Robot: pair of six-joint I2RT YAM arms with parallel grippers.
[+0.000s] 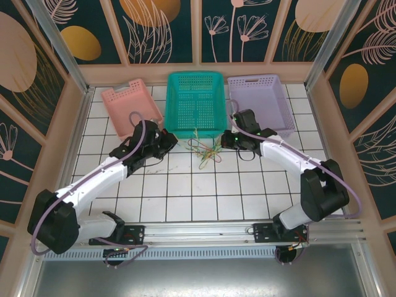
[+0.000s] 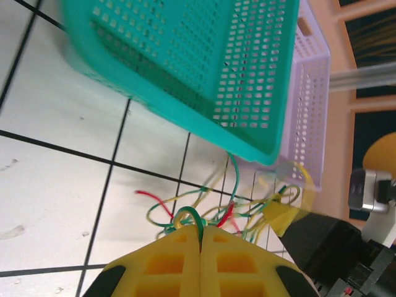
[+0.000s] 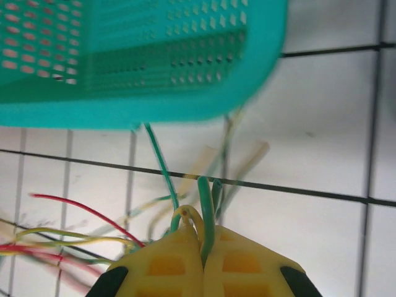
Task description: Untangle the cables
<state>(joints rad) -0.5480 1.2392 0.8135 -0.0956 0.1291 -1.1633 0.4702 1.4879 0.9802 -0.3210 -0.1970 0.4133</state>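
The cables partly vanish under the blurred teal basket.

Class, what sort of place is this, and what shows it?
Likely a robot test cell: left arm and right arm bolted at a tiled table, patterned wall panels, baskets beside tangled cables.

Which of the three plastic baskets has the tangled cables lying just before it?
The middle teal perforated plastic basket: the thin coloured cables lie at its near edge. The pink basket and the lilac basket flank it.
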